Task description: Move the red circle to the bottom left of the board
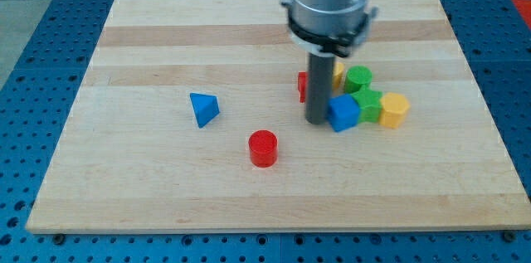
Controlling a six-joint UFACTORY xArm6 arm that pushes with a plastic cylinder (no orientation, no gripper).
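Red circle [262, 148] apart, lower left of my upright tip [317, 122]

The red circle [262, 148], a short upright cylinder, stands alone on the desk [124, 188], below centre.

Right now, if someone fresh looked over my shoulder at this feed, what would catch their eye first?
The big grey arm housing dropping in from the view's top, with my tip planted at the left edge of a tight cluster right of centre: blue cube, green blocks, yellow blocks, and a red block mostly hidden behind the rod. Next, the red circle alone below centre, apart from the tip, and the blue triangle to its upper left.
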